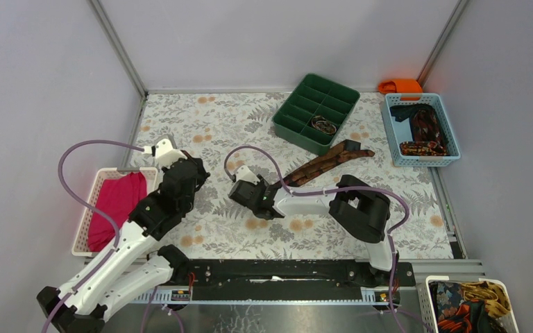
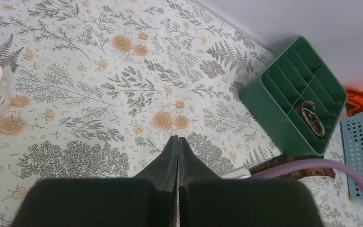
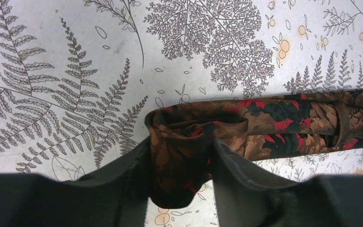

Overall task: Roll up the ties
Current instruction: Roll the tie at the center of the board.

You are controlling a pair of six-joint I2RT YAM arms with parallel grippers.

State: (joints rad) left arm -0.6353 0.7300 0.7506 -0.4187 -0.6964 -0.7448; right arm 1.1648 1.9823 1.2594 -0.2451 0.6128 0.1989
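Pale grey walls (image 1: 264,41) on three sides, metal corner posts (image 1: 119,52), fern-and-flower print table covering (image 1: 215,125), soft even light

From my feed, the surface (image 1: 208,125) wears a pale cover printed with grey ferns and small orange flowers. A brown tie (image 1: 326,161) lies across its middle on a diagonal. The tie's far end is just beside the green divided tray (image 1: 295,133), and its near end is curled over on itself. I see a blue basket (image 1: 427,160) at the right edge, an orange cloth (image 1: 402,86) in the far right corner, and a white basket (image 1: 114,171) at the left edge.
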